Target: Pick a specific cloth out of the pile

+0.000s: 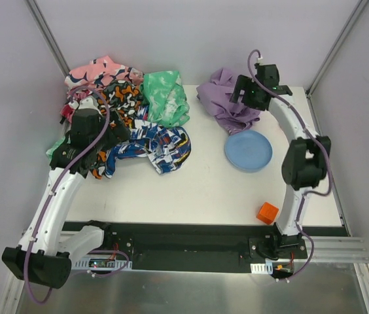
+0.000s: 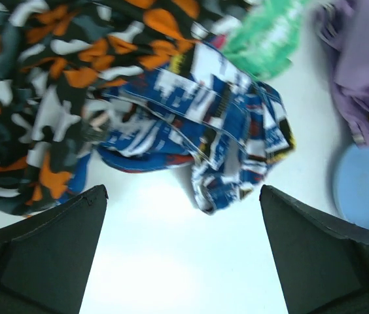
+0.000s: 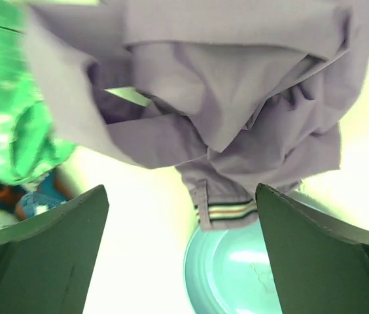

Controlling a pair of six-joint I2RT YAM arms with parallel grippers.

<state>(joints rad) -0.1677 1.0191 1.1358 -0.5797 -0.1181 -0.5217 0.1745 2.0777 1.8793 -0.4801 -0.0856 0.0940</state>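
Left gripper (image 2: 183, 193) and right gripper (image 3: 181, 190) both stand with jaws wide apart and nothing between them, the left over the near edge of the pile (image 1: 125, 118), the right above the cloth (image 1: 227, 98). On the table (image 1: 197, 190), the pile fills the far left. The cloth lies crumpled just right of it, its striped hem touching the far rim of the blue plate (image 1: 248, 150); an orange block (image 1: 267, 212) sits near the front right edge.

— Overhead view evenly lit, only soft shadows beneath the pile (image 1: 122, 124)?
— Yes, and sharp. The left wrist view is smeared, its table (image 2: 171, 261) blown out white.
— The right wrist?
— A greenish cast: the blue plate (image 3: 237, 275) reads teal, the cloth (image 3: 224, 98) looks soft, and the table glares
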